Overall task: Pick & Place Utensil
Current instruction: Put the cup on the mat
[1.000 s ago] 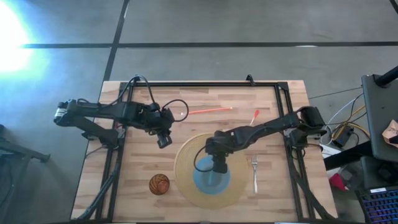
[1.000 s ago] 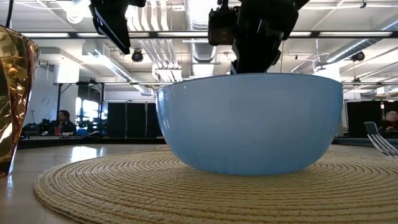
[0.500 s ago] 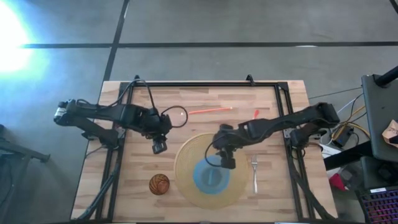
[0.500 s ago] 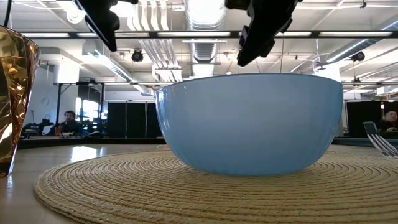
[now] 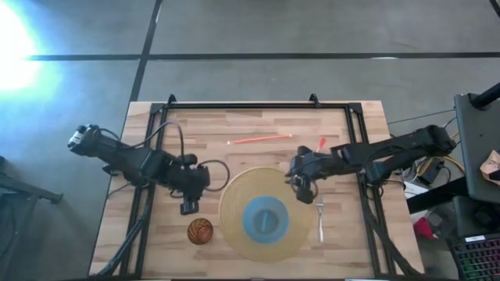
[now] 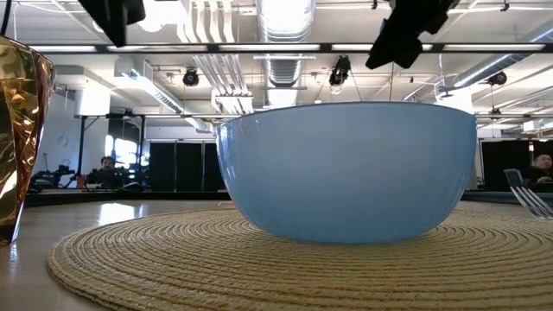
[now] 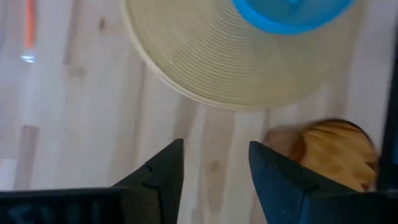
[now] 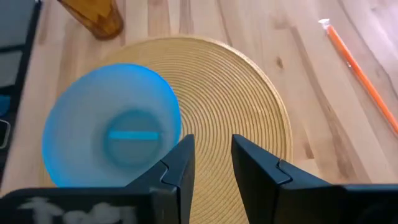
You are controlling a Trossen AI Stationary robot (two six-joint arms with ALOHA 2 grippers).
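Observation:
A silver fork (image 5: 319,218) lies flat on the wooden table just right of a round woven placemat (image 5: 234,204); its tines (image 6: 527,195) show in the low view. A blue bowl (image 5: 266,220) stands on the placemat. My right gripper (image 5: 306,195) hovers open above the placemat's right edge, close to the fork's far end; its wrist view looks down on the bowl (image 8: 112,124). My left gripper (image 5: 188,208) hangs open over bare table left of the placemat, just beyond an amber ribbed cup (image 5: 200,231).
An orange straw (image 5: 260,139) and a short red item (image 5: 321,144) lie toward the far side of the table. The black frame rails (image 5: 258,105) run along the table's far, left and right edges. People sit far back in the room behind the table.
My right gripper has moved from above the blue bowl toward the table's right, rising, and now hangs by the fork. My left gripper has moved toward the near edge and slightly left, nearer the amber cup. The bowl has stayed in place.

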